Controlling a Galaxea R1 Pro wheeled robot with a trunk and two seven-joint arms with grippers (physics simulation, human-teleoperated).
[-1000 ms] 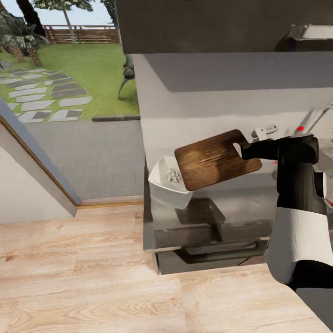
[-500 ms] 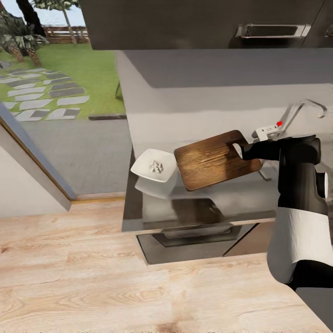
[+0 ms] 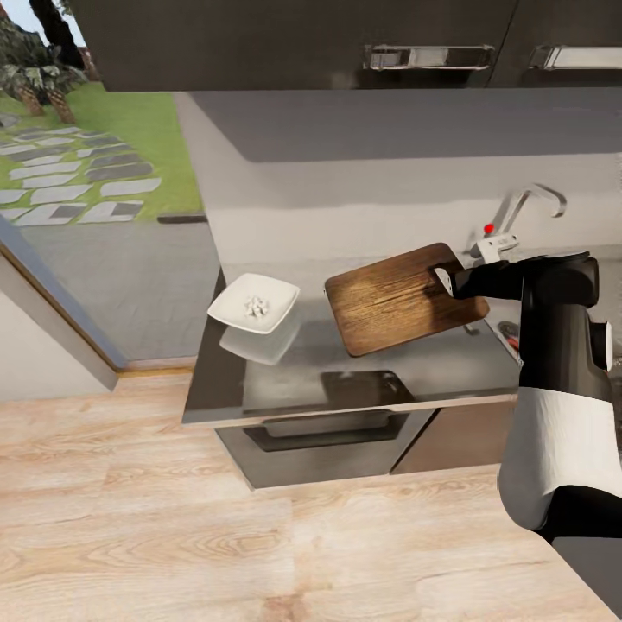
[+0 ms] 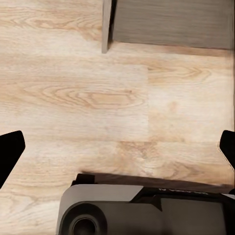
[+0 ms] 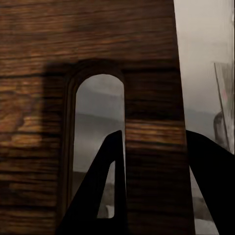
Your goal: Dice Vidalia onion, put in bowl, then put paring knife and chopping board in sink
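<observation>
My right gripper (image 3: 456,282) is shut on the handle end of the brown chopping board (image 3: 397,300), holding it tilted in the air above the grey countertop (image 3: 345,380). Up close, its dark fingers (image 5: 110,191) clamp the chopping board (image 5: 147,63) beside the slot hole. The white bowl (image 3: 278,302) sits at the counter's left end with tiny white onion cubes (image 3: 256,306) in it. The chrome tap (image 3: 529,200) with its red knob (image 3: 489,228) rises behind my right arm, which hides most of the sink. A small reddish thing (image 3: 509,333) lies beside the arm. My left gripper (image 4: 117,149) is open over floor.
Dark upper cabinets with steel handles (image 3: 428,57) hang over the counter, and a dark oven front (image 3: 328,429) sits under it. Light wood floor (image 3: 173,518) spreads in front. A glass wall on the left looks onto a garden (image 3: 104,164). My base (image 4: 142,210) shows below the left gripper.
The camera has swung to the right: bowl, counter and cabinets slid left in view and the tap came fully into sight. The board stays gripped in the same pose.
</observation>
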